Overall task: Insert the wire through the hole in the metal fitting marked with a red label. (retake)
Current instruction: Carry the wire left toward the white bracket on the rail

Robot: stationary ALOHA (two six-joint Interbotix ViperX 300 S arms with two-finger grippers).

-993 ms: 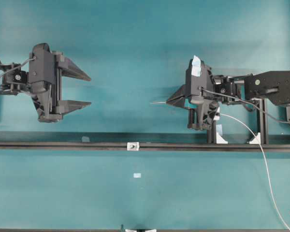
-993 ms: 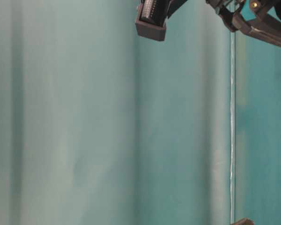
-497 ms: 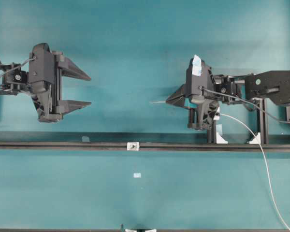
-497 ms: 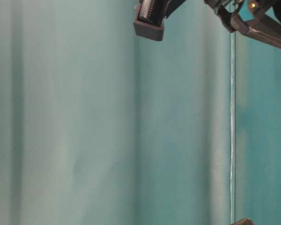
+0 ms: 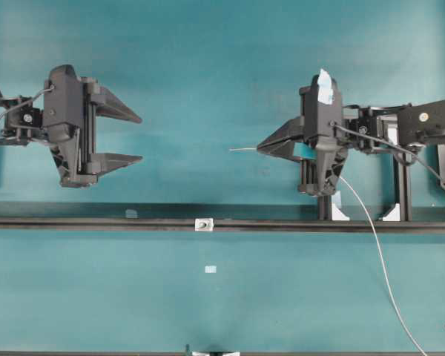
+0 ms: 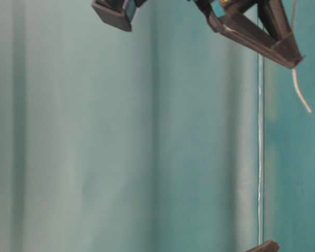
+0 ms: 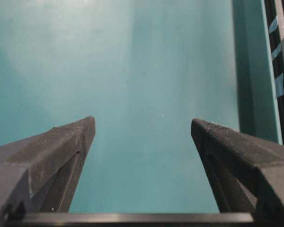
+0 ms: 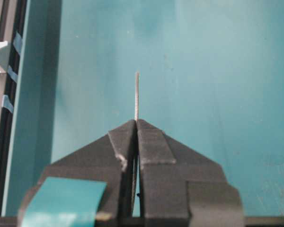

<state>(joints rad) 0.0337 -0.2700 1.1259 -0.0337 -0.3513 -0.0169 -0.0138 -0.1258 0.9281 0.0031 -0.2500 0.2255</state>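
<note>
- Left gripper (image 5: 137, 137): at the far left of the overhead view, fingers spread wide, nothing between them. Bare teal table (image 5: 208, 74) lies ahead of its tips.
- Rail (image 5: 96, 222): a dark bar running the full width below both arms.
- Fitting (image 5: 203, 224): small silvery square sitting on the rail near mid-width, dark hole (image 5: 203, 223) at its centre. It lies below and well apart from both grippers.
- Tape (image 5: 211, 269): one pale square on the table below the fitting.
- Wire (image 5: 242, 150): stiff free end sticks out leftward from the right fingertips, over open table, up and to the right of the fitting. Its long tail droops from the arm toward the lower right edge.
- Right gripper (image 5: 260, 148): fingers pressed together, pinching the wire.
- White brackets (image 5: 340, 211): two stand on the rail below the right arm.
</note>
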